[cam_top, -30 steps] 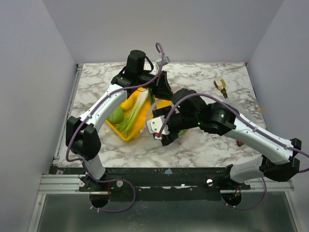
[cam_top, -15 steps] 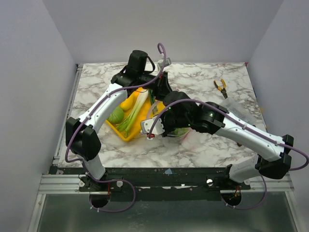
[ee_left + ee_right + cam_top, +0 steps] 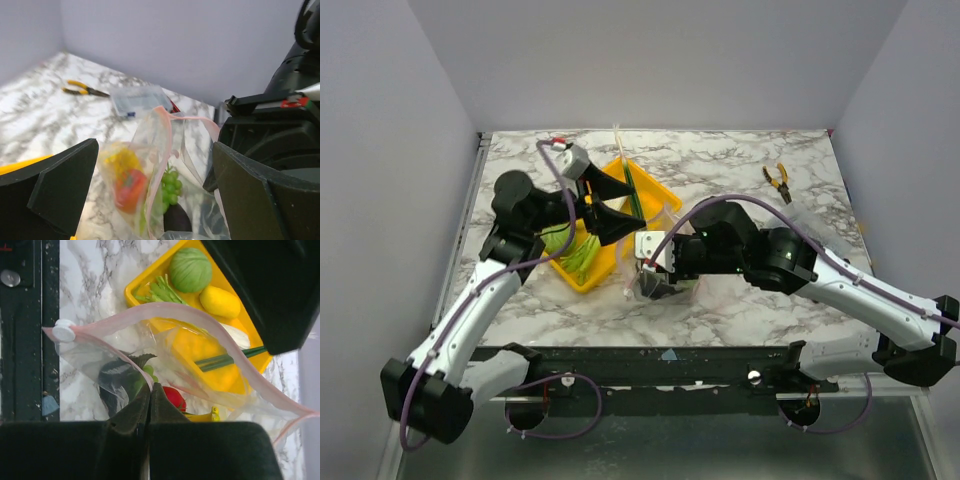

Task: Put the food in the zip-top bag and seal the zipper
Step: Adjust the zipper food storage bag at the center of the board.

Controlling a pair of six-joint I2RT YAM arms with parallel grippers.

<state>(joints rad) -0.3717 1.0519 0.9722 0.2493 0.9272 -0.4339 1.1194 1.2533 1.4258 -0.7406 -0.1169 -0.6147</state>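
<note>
A yellow tray (image 3: 584,285) sits left of centre on the marble table (image 3: 740,155) before me, set at an angle to its edges. Toward my far right lie yellow-handled pliers (image 3: 777,181), flat on the marble. A small clear packet (image 3: 140,100) with a blue mark rests near them, not touching.

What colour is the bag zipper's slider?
White slider, at the pink zipper end of the zip-top bag; right wrist view shows it best.

The tray (image 3: 592,283) stands on the table (image 3: 740,160). The cabbage (image 3: 189,269) and leeks (image 3: 159,290) lie in the tray. The bag (image 3: 100,355) is just right of the tray's near corner, with a fruit (image 3: 173,396) inside. The pliers (image 3: 777,180) lie well right of the tray.
</note>
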